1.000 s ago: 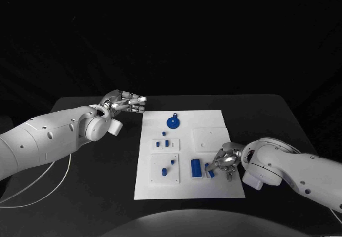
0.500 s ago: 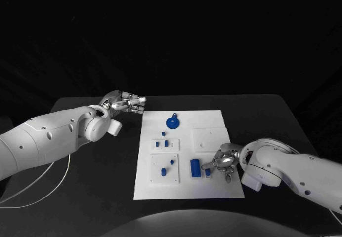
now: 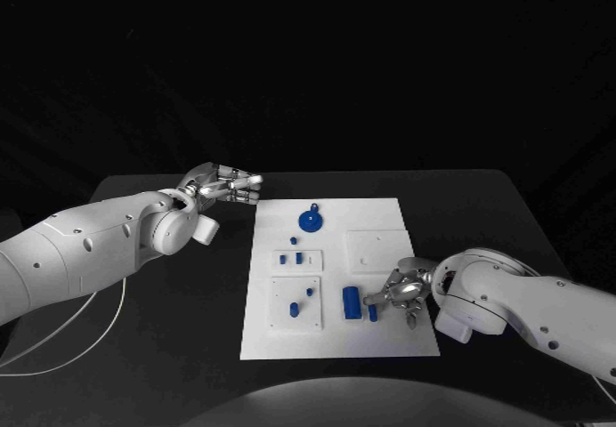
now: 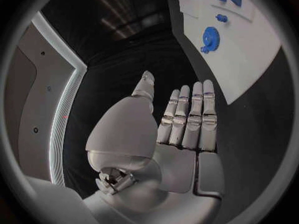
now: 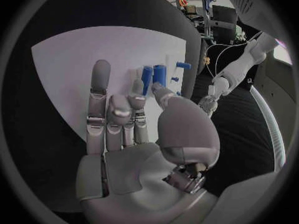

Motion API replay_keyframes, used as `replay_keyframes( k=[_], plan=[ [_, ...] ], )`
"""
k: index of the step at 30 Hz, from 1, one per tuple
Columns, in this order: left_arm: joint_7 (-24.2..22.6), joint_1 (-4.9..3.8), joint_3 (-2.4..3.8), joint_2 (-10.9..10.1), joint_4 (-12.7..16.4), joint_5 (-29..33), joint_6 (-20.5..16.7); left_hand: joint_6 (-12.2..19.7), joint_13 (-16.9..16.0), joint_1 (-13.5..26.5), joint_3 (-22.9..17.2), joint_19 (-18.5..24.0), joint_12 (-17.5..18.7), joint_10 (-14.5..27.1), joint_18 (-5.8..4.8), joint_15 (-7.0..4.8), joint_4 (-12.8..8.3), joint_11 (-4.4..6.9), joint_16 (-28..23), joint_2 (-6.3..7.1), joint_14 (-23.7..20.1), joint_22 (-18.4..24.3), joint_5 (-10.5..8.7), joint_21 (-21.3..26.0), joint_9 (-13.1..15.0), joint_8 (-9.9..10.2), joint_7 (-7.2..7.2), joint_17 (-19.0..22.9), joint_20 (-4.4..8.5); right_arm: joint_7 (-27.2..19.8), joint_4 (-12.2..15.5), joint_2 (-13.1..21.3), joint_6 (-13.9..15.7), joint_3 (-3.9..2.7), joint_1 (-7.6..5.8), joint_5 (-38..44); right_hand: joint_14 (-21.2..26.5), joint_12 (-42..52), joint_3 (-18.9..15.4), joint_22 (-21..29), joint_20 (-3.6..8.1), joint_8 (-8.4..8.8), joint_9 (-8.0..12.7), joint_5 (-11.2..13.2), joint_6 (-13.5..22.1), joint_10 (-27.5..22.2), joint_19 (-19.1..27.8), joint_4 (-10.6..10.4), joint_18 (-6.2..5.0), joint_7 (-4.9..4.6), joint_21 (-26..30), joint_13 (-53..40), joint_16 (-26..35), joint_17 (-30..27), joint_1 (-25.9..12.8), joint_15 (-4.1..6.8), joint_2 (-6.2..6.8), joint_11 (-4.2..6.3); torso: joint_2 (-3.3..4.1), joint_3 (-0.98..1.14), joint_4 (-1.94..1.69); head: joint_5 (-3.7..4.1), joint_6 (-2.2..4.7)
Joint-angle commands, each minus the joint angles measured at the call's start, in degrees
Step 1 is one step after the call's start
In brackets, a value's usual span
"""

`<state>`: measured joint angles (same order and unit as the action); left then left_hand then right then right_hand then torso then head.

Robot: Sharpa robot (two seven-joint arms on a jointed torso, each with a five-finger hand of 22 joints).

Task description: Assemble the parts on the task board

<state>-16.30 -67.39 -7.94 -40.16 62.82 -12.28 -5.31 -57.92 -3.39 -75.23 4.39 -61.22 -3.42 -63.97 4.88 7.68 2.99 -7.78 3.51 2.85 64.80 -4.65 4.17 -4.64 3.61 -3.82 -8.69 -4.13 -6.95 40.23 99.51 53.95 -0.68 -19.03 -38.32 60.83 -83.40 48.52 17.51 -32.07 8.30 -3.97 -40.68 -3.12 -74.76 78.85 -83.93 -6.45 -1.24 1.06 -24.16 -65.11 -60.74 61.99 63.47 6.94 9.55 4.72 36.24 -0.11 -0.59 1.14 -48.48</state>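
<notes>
Centrally on the black table (image 3: 154, 338) lies the white task board (image 3: 392, 209), its long edges running away from the robot and its near edge well short of the table's front. Dark bare tabletop borders it on both sides, broader on the left where a thin white cable (image 3: 96, 334) loops across it. The left hand (image 3: 229, 185) hovers just off the board's far left corner, over the table rather than the plate; in the left wrist view its fingers (image 4: 187, 117) lie straight and side by side, thumb apart, with nothing in them. The right hand (image 3: 401, 292) sits over the board's near right part, close to its right edge, with a small blue part (image 3: 374, 311) at the fingertips just right of an upright blue block (image 3: 351, 301); the right wrist view shows blue pieces (image 5: 146, 77) at the fingertips, though which one is gripped, if any, cannot be told there. A round blue gear-like part (image 3: 311, 219) rests near the board's far end, with open white surface around it. Small blue pegs (image 3: 293, 259) stand in a raised plate left of centre, and another raised plate (image 3: 298, 302) nearer the robot carries more blue pieces. No writing or label can be read anywhere.
</notes>
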Motion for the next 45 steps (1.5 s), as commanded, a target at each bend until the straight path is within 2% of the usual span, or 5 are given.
replay_keyframes(
  k=[1,10,26,38,45],
  plan=[
    [-0.16,0.04,0.03,0.05,0.08,-0.14,0.8,0.44,-0.01,0.42,-0.05,0.3,-0.03,0.11,-0.7,0.0,0.28,-0.13,0.09,0.09,-0.53,0.08,-0.15,0.14,0.07,0.11,-0.02,0.07,0.02,2.4,-0.15,0.13,-1.61,0.01,0.06,0.87,-0.04,-0.08,-0.4,0.11,0.28,0.19,-0.15,0.33,-0.02,0.29,-2.32,0.93,0.33,0.23,-0.32,-0.12,-0.09,0.05,0.55,0.23,0.0,0.02,-0.02,0.0,0.0,0.04,0.0],
    [-0.13,0.04,0.03,0.01,0.06,-0.17,0.76,0.44,-0.01,0.42,-0.05,0.3,-0.03,0.11,-0.7,0.0,0.28,-0.13,0.09,0.09,-0.53,0.08,-0.15,0.14,0.07,0.11,-0.02,0.07,0.02,2.24,-0.02,0.36,-3.04,0.01,0.07,1.11,-0.08,-0.05,-2.19,0.27,0.25,0.18,-0.48,0.34,-0.24,0.34,-2.31,0.53,0.35,0.16,-0.41,-0.44,-0.25,0.25,-0.9,0.18,0.49,-0.05,-0.02,0.01,0.02,0.07,0.09],
    [0.06,0.04,0.02,-0.17,0.05,-0.33,0.91,0.37,-0.01,0.3,-0.12,0.34,-0.04,0.06,-0.71,-0.01,0.34,-0.12,0.1,0.06,-0.51,0.1,-0.16,0.15,0.07,0.1,0.0,0.06,0.03,0.13,1.31,2.01,-7.14,-0.07,0.08,-0.41,-0.09,-0.28,-8.38,0.59,0.14,0.2,-1.36,0.32,-0.27,0.43,-2.29,-4.6,0.24,-0.07,-0.52,-0.87,-0.22,0.37,0.02,0.08,1.83,-0.19,-0.03,0.01,0.04,0.1,0.23],
    [0.17,0.05,0.0,-0.21,0.03,-0.48,1.04,0.33,-0.01,0.23,-0.14,0.34,-0.03,0.05,-0.72,-0.02,0.31,-0.12,0.1,0.04,-0.51,0.1,-0.02,0.14,0.08,0.09,0.02,0.06,0.03,-0.34,1.59,3.17,-12.06,-0.09,0.11,-0.39,-0.11,-0.18,-7.84,0.71,-0.07,0.26,-1.29,0.24,-0.23,0.44,-2.23,0.59,0.19,0.02,-0.54,-1.02,-0.37,0.44,3.01,-0.08,0.48,-0.23,0.02,0.04,0.0,0.27,0.19],
    [0.29,0.05,-0.01,-0.24,0.0,-0.55,1.16,0.33,-0.01,0.14,-0.11,0.34,-0.04,0.03,-0.72,-0.03,0.19,-0.1,0.1,-0.01,-0.49,0.1,-0.01,0.14,0.07,0.11,0.01,0.06,0.04,-0.03,1.48,3.06,-11.77,-0.09,0.12,-0.12,-0.11,-0.08,-7.74,0.71,-0.09,0.25,-1.17,0.22,-0.3,0.48,-2.24,0.84,0.16,0.08,-0.6,-1.06,-0.45,0.45,2.39,-0.09,0.27,-0.23,0.04,-0.02,-0.06,0.3,0.07]
  ],
)
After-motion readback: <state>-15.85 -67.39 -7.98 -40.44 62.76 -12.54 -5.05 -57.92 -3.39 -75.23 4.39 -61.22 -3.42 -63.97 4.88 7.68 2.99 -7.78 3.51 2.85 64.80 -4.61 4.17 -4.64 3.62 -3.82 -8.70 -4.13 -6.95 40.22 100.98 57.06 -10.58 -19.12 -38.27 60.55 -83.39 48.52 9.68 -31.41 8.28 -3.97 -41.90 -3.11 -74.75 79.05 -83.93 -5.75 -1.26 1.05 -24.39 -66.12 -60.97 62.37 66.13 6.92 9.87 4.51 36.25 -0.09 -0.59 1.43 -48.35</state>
